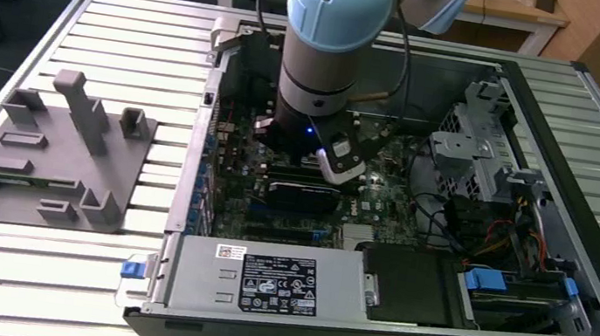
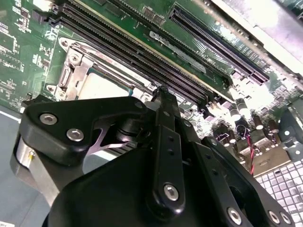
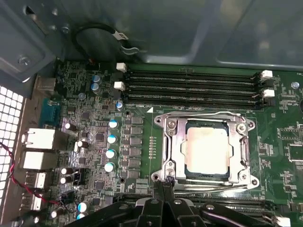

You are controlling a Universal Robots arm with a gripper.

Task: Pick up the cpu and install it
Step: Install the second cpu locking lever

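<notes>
cpu [image 3: 209, 150] seated flat inside metal socket frame [image 3: 169, 150] on motherboard [image 3: 94, 137], memory slots [image 3: 191, 85] at its 12 o'clock in first wrist view | pincer [image 3: 162, 185] fingers together, holding nothing, tip at frame's 7 o'clock corner | arm [image 1: 322, 56] down inside open computer case [image 1: 569, 259] on slatted table [image 1: 119, 28]

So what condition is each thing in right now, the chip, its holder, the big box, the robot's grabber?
Small square silvery cpu: lying flat inside its socket.
Metal socket frame: closed around the cpu, clamped over its edges.
Long black memory slots: empty.
Black computer case: on its side, side panel off.
Black end effector: down by the socket's edge, holding nothing that shows.
</notes>
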